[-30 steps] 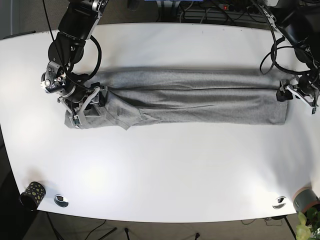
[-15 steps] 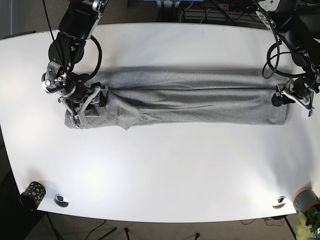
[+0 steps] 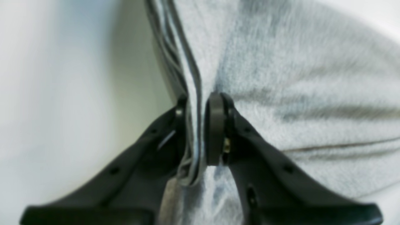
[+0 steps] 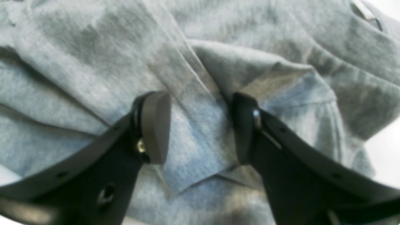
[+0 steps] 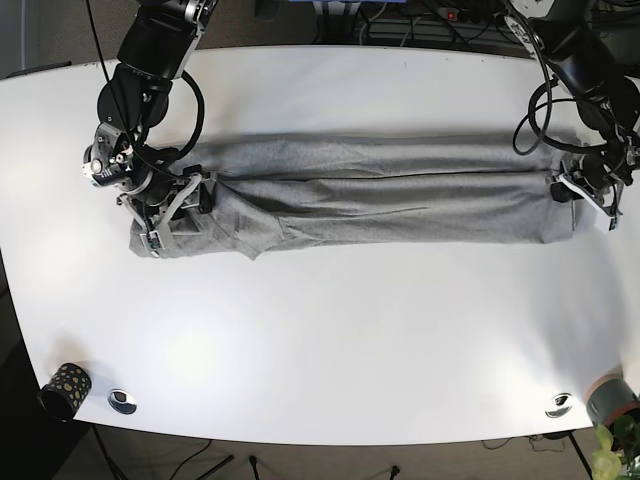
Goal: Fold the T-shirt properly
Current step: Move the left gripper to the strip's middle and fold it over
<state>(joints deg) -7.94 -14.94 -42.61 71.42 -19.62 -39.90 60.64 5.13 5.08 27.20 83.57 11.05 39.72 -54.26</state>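
Grey T-shirt (image 5: 370,195) lengthwise left-right (collar left)

T-shirt (image 3: 281,93) weave blurred, perhaps by closeness

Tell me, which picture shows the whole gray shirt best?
The base view: the T-shirt lies there as one long folded strip across the white table. The left wrist view shows only its edge pinched by the left gripper. The right wrist view shows only wrinkled folds under the right gripper.
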